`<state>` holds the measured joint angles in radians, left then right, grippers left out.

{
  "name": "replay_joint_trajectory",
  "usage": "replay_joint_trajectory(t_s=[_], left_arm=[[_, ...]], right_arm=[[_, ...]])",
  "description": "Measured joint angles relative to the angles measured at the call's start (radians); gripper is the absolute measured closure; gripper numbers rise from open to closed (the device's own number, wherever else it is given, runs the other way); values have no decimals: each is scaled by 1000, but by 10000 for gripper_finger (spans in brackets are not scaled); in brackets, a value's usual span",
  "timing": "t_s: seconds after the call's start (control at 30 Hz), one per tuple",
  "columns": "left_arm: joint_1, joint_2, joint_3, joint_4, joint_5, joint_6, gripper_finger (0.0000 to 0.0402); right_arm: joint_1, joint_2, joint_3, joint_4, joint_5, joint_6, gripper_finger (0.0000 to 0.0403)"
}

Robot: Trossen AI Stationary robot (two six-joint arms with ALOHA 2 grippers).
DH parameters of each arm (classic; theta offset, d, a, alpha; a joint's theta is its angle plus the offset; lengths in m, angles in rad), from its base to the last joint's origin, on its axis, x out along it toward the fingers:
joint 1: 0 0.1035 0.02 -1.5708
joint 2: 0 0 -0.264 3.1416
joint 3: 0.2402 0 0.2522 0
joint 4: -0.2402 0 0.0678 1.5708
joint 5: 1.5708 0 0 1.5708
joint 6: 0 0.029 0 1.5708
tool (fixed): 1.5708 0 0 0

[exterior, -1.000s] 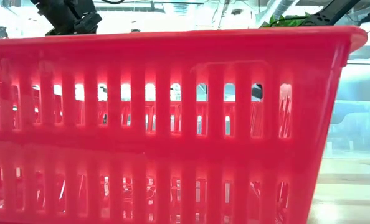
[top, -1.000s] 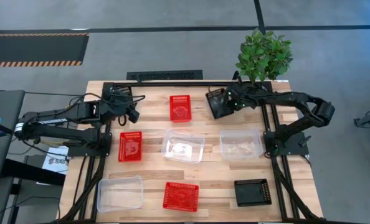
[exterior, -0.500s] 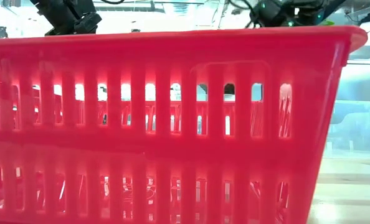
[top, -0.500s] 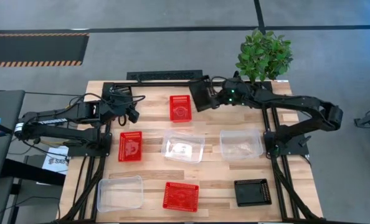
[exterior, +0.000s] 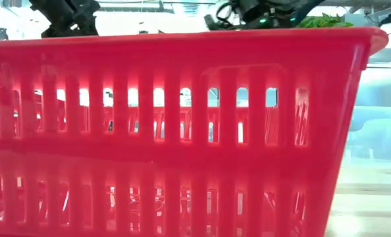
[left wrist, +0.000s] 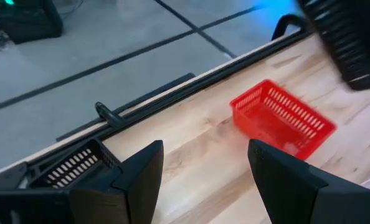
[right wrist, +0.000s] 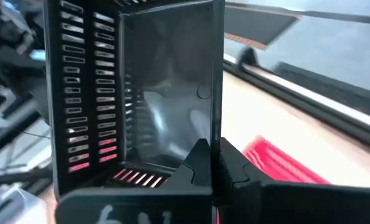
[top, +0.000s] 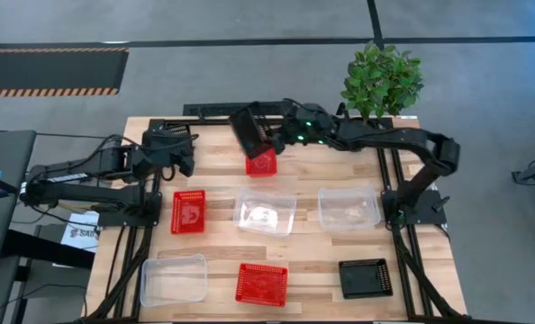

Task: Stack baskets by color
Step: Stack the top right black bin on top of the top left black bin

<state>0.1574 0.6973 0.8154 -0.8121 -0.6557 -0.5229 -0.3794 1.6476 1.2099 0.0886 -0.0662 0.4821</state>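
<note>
At the left side of the table, the left gripper waits with its fingers partly open and nothing between them. A black basket sits right by it at the far left corner, mostly hidden under the arm in the high view. Next comes a clear basket at the near left, and a red basket just in front of the left arm. In the middle, another red basket lies at the near edge, a second clear basket sits behind it, and a third red basket is at the far side. The right gripper is pinched shut on the wall of a black basket and holds it tipped in the air, above the far red basket. It looks like it is being carried toward the left, likely to go with the black one in the far left corner, so the same colors end up together. Farther right are a third clear basket and a last black basket at the near right. The low view is almost all filled by one red basket, so little else shows there. The green plant stands past the far right corner.
</note>
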Motion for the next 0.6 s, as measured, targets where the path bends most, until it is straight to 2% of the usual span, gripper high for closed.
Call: replay_joint_trajectory(t_s=[0.3, 0.6], left_arm=[[0, -94, 0, -14, 23, -50, 178], [0, -149, 0, -14, 23, -58, 177]], right_arm=[[-1, 313, 335, 17, -69, -14, 398], [8, 636, 719, 18, -171, 108, 398]])
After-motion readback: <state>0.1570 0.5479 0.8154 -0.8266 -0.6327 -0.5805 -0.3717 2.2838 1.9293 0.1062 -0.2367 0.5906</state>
